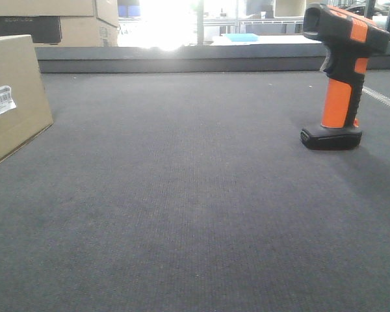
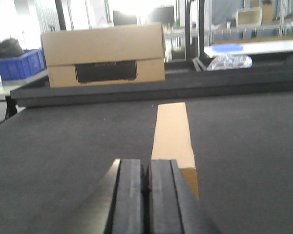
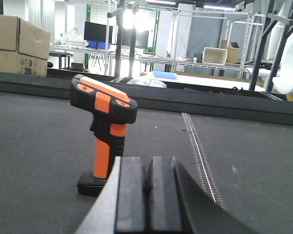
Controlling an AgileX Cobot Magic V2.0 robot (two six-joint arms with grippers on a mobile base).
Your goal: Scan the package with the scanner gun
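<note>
- Scanner gun [image 1: 341, 78] stands upright on its flat black base on the dark grey mat [image 1: 182, 208], with nothing gripping it. Its black-and-orange head points across the mat toward the package side.
- The package [image 1: 13, 97] is well apart from the scanner gun, over at the opposite edge of the front view and partly cut off. The white barcode label [image 1: 0, 100] shows on the side facing the camera.
- The right gripper [image 3: 147, 165] is near the scanner gun but not touching it. Its pads are squeezed together with nothing between them.
- The left gripper [image 2: 146, 168] is far from the scanner gun, over by the package, which is a narrow brown strip just past its fingertips. It's clenched and empty too. Can't tell if it touches the box.
- A stitched seam [image 3: 198, 151] runs along the mat just beside the scanner gun, on the side away from the package.
- The stacked cardboard boxes [image 1: 65, 19] sit beyond the mat's raised edge, well away from the scanner gun.
</note>
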